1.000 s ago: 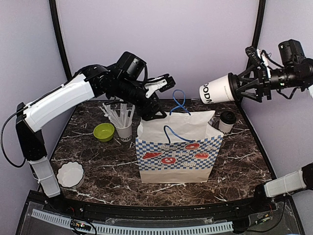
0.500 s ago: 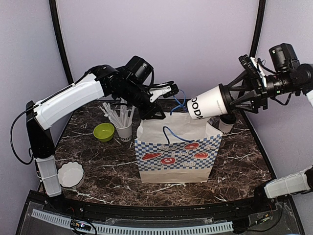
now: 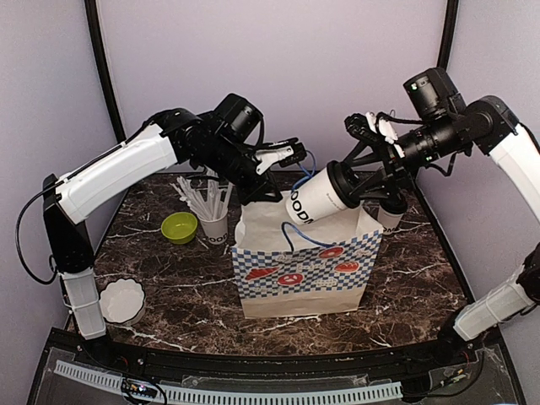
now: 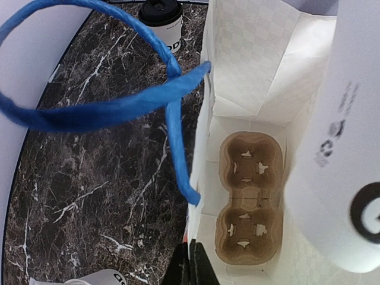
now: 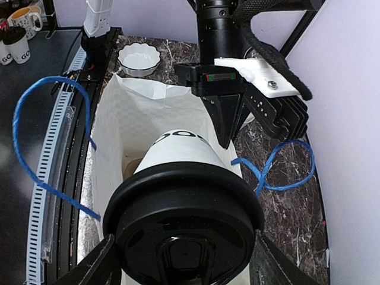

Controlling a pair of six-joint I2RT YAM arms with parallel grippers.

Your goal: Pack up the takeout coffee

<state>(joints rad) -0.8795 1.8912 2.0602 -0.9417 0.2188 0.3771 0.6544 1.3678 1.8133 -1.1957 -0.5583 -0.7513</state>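
Nothing packed: carrier (image 4: 249, 199) in bag (image 3: 304, 270) empty. My right claw (image 3: 344, 184) grips first cup (image 3: 314, 197) above bag mouth; left claw (image 4: 191, 270) pinches bag rim; second cup (image 3: 391, 211) on desk (image 3: 169, 287)

Marble table (image 3: 169, 287) — bearing checkered bag (image 3: 304, 270), green bowl (image 3: 179, 227), white dish (image 3: 121, 300), straw cup (image 3: 214, 226), lidded coffee cup (image 4: 160, 10).
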